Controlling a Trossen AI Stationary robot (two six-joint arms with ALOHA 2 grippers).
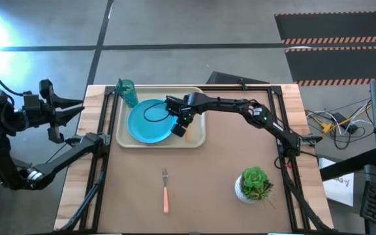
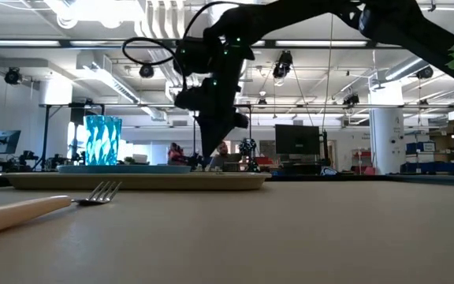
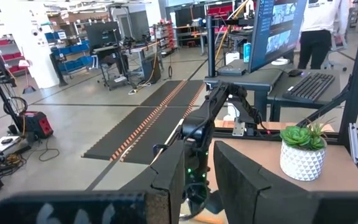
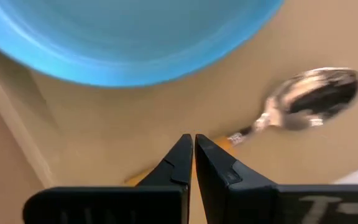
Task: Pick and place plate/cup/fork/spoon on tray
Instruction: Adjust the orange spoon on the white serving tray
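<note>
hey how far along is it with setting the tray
Done: plate and cup sit on the tray. In hand: nothing; the right end effector is shut above the spoon, which lies on the tray. Left: the fork lies on the table. The left end effector waits aside.

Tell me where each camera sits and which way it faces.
High: overhead, straight down on the tray, both arms visible.
Low: table height, looking across fork to the room; right arm above.
Left wrist: looking across at the plant; own fingers below.
Right wrist: down at plate and spoon; right hand shut.
High and low share the cup.
</note>
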